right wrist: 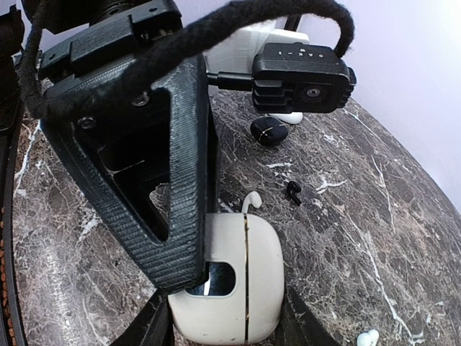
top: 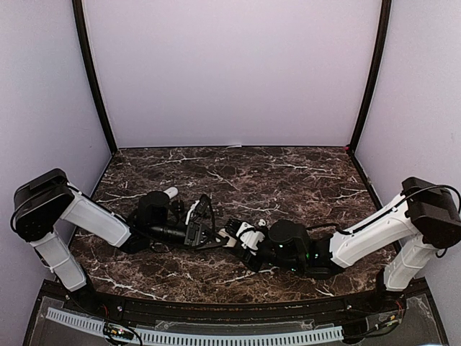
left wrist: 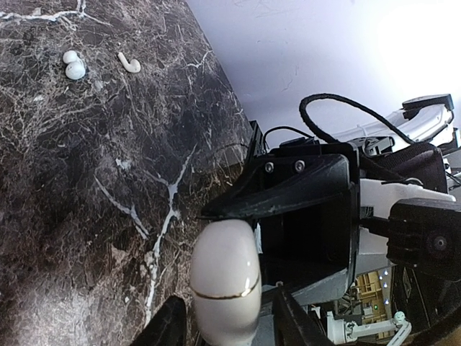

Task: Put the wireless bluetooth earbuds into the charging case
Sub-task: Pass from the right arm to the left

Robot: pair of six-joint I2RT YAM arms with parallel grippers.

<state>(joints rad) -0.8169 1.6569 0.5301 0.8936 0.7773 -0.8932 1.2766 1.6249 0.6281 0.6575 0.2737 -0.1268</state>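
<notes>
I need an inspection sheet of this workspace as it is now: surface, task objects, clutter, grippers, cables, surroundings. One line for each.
Surface: dark marble table, no spill seen.
Job's things: white charging case between both grippers; white earbuds and a stemmed white earbud loose on the table.
Clutter: black case and black earbud, lying apart.
Grippers: right gripper shut on the white charging case; left gripper straddles it, contact unclear.
Cables: black braided cable arches above the grippers, no snag seen.
Surroundings: plain lilac walls, black corner posts.
</notes>
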